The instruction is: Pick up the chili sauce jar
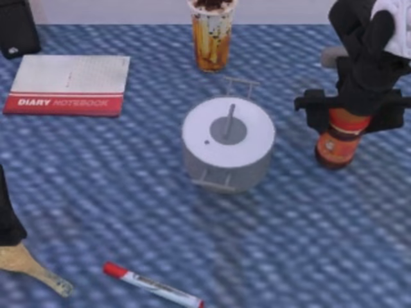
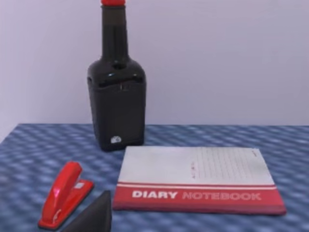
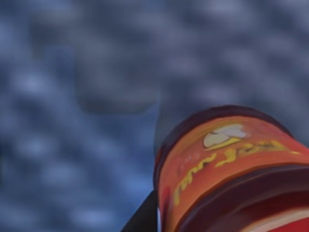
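Note:
The chili sauce jar [image 1: 338, 142] has an orange-red lid, an orange label and dark contents. It is at the right side of the table. My right gripper [image 1: 350, 119] comes from above and is shut on its upper part, with black fingers on both sides. In the right wrist view the chili sauce jar [image 3: 231, 164] fills the lower right of the frame, and one dark finger [image 3: 145, 217] lies against its side. The blue cloth [image 3: 72, 145] looks far below it. My left arm [image 1: 6, 215] stays parked at the left edge.
A grey round pot [image 1: 228, 144] stands mid-table, with a streaked clear cup [image 1: 212, 35] behind it. A diary notebook [image 1: 67, 83] and a dark bottle [image 2: 116, 92] are at the back left, beside a red stapler [image 2: 65, 193]. A red-capped marker [image 1: 151, 283] and a wooden handle [image 1: 35, 266] lie in front.

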`<state>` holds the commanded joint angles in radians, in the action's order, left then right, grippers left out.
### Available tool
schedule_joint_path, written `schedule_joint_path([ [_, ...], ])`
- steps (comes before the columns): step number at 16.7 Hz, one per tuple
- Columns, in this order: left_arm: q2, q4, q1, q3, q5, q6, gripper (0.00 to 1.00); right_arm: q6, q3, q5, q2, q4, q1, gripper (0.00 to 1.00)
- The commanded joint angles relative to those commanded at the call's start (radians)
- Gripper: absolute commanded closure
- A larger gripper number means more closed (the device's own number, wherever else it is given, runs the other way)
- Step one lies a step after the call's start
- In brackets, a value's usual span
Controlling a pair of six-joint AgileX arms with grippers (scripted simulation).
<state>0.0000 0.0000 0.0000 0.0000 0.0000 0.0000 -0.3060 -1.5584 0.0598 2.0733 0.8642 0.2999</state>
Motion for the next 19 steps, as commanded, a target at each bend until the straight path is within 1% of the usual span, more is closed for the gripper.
schedule_joint_path([
  [13, 0.0, 0.0, 0.0, 0.0, 0.0, 0.0, 0.0, 0.0, 0.0, 0.0, 0.0, 0.0, 0.0, 0.02],
  [14, 0.0, 0.0, 0.0, 0.0, 0.0, 0.0, 0.0, 0.0, 0.0, 0.0, 0.0, 0.0, 0.0, 0.0],
  [19, 0.0, 0.0, 0.0, 0.0, 0.0, 0.0, 0.0, 0.0, 0.0, 0.0, 0.0, 0.0, 0.0, 0.0],
])
